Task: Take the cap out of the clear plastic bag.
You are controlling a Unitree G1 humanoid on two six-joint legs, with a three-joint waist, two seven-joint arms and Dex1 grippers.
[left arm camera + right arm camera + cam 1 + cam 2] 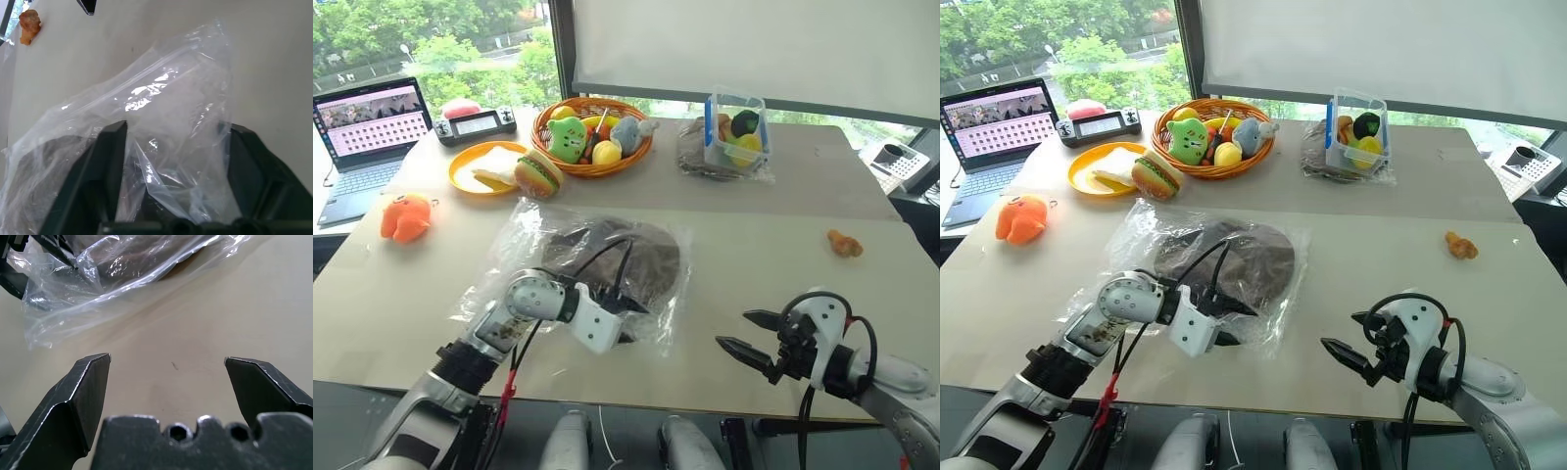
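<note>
One soft round brown fabric cap (641, 257), blurred under creased glossy film, centre frame inside large clear plastic bag (533, 230) on pale matte counter (783, 235). Left claw (171, 161) parted around crumpled bag film; right claw (744, 333) wide apart, lower right, empty.

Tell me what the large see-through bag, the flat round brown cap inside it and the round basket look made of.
The clear plastic bag: thin glossy film, crinkled, with bright glints. The brown cap: soft matte fabric, seemingly; the film blurs its weave. The orange-brown basket: woven, probably wicker or plastic strands.
</note>
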